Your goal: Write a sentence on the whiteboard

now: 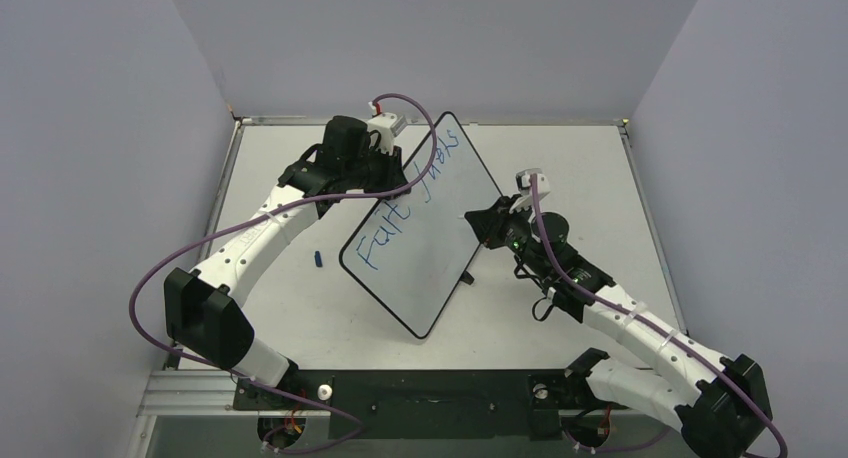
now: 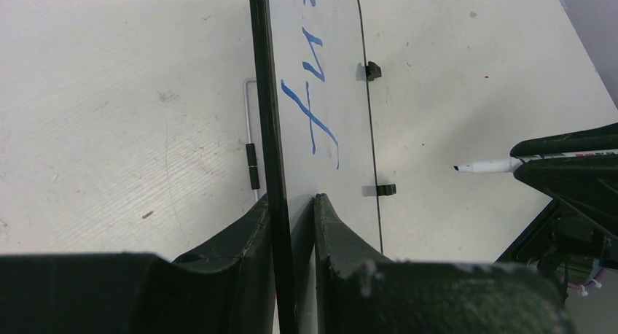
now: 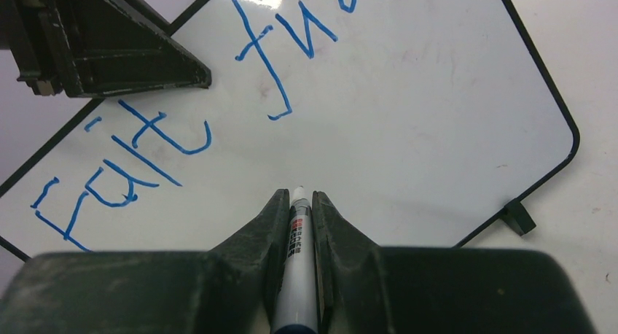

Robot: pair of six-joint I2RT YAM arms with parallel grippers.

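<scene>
The whiteboard (image 1: 440, 248) stands tilted on the table, white with a thin black frame. My left gripper (image 1: 400, 173) is shut on its upper edge; in the left wrist view the fingers (image 2: 293, 210) clamp the black frame (image 2: 262, 93). The sentence (image 1: 405, 208) reads "Fait fuels" in blue, also in the right wrist view (image 3: 138, 159). My right gripper (image 1: 482, 223) is shut on a white marker (image 3: 297, 235). Its tip points at the blank board (image 3: 423, 130) below the "f". The marker (image 2: 488, 165) looks slightly off the surface.
A small blue cap (image 1: 318, 258) lies on the table left of the board. Two black tabs (image 2: 373, 71) sit on the board's lower edge. A thin wire stand (image 2: 250, 130) shows behind the board. Walls enclose the table on three sides.
</scene>
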